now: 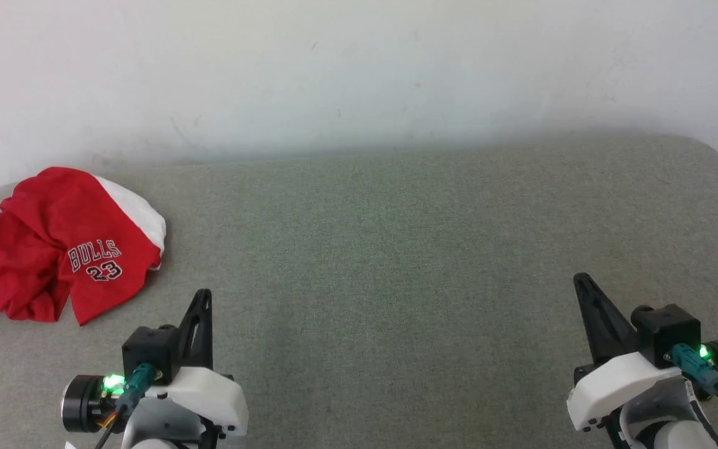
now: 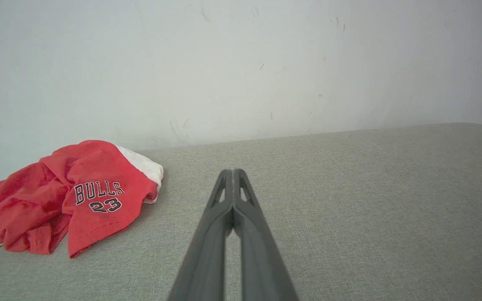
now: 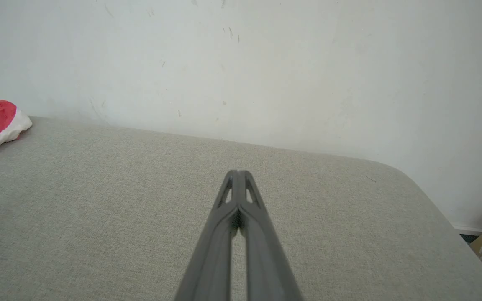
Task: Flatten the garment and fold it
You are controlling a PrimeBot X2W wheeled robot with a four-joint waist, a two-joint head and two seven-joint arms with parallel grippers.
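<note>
Closed right end effector over grey cushion

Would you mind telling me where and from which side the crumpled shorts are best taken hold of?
Probably the shorts' pointed corner below the BULLS 23 print, with the left gripper coming from the robot's side: it juts free onto the cushion, while the rest is bunched.

Soft even daylight, faint shadows, sharp focus, slight wide-angle wrist distortion

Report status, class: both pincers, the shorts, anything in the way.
Both shut, empty: left pincer, right pincer. The red shorts lie crumpled at the left end of the grey surface, untouched. Nothing seen blocking the left pincer's path.
</note>
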